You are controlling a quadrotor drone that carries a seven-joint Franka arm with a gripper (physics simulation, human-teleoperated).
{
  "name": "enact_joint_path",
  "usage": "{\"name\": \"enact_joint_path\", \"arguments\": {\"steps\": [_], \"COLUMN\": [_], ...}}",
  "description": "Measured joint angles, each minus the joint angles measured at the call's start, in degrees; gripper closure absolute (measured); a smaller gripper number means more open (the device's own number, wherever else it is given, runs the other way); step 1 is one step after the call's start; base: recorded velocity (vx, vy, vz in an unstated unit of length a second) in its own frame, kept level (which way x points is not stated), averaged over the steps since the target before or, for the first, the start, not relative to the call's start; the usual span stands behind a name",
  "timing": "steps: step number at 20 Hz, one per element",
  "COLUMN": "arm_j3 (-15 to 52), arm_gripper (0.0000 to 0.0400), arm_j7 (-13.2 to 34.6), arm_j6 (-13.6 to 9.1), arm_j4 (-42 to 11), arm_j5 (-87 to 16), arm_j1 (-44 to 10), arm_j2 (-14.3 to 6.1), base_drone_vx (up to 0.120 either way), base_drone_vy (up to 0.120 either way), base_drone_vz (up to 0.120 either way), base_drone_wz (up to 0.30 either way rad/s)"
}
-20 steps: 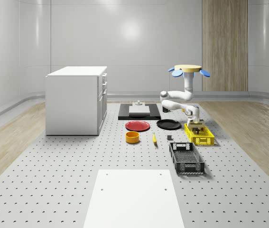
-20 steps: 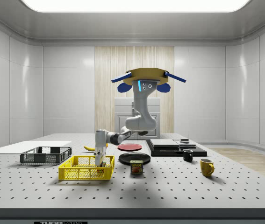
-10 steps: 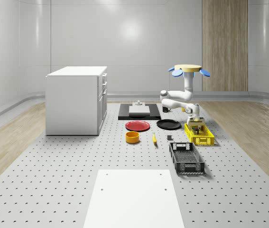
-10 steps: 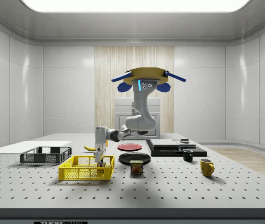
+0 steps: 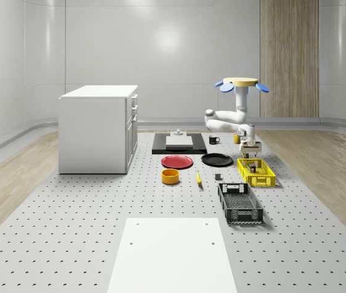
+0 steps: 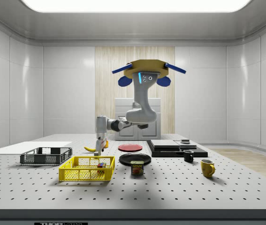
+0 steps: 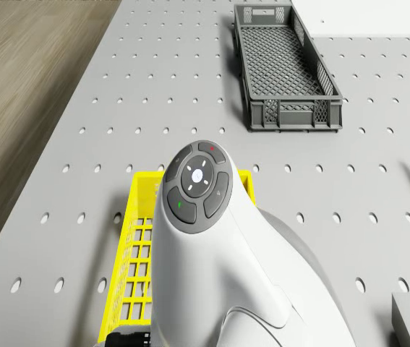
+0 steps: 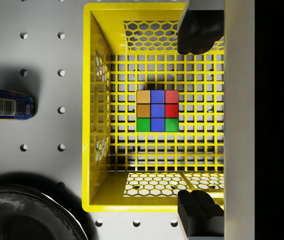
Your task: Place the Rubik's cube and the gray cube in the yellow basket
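1. Above the yellow basket (image 5: 256,173) in the whole-scene view, the drone (image 5: 241,84) hovers over the far part of the tabletop (image 5: 99,207), and the hand (image 5: 250,148) hangs over the basket's far end. A small dark block (image 5: 218,177), possibly the gray cube, lies on the tabletop between the basket and the banana (image 5: 198,177).
2. In the side view, the hand (image 6: 100,146) is clear above the basket (image 6: 86,169), touching nothing; the Rubik's cube (image 6: 101,165) rests inside.
3. In the drone view, the arm (image 7: 212,253) covers much of the basket (image 7: 129,246).
4. In the wrist view, the fingers (image 8: 198,30) stand wide apart and empty, with the Rubik's cube (image 8: 157,110) on the basket (image 8: 92,100) floor between them. I judge that the hand should rise straight up past the rim before going sideways to the remaining cube.
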Motion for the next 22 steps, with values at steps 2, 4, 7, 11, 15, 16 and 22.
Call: {"name": "enact_joint_path", "arguments": {"steps": [2, 4, 7, 11, 15, 16, 22], "arm_j3": [0.21, 0.35, 0.48, 0.56, 0.6, 0.61, 0.64], "arm_gripper": [0.0, 0.0, 0.0, 0.0, 0.0, 0.0, 0.0], "arm_j7": [0.02, 0.03, 0.06, 0.08, 0.11, 0.11, 0.15], "arm_j6": [-0.02, -0.02, 0.03, 0.11, 0.21, 0.24, 0.39], "arm_j4": [-0.04, -0.07, -0.09, -0.1, -0.1, -0.1, -0.09], "arm_j5": [0.22, 0.37, 0.51, 0.63, 0.7, 0.72, 0.79], "arm_j1": [0.01, 0.0, -0.01, -0.04, -0.07, -0.08, -0.12], "arm_j2": [-0.05, -0.11, -0.2, -0.32, -0.44, -0.46, -0.63], "base_drone_vx": [0.0, 0.0, 0.0, 0.02, 0.12, 0.12, 0.12], "base_drone_vy": [-0.12, -0.12, -0.12, -0.12, -0.12, -0.12, -0.12], "base_drone_vz": [0.0, 0.0, 0.0, 0.0, 0.0, 0.0, 0.0], "base_drone_wz": [0.0, 0.0, 0.0, 0.0, 0.0, 0.0, 0.0]}}
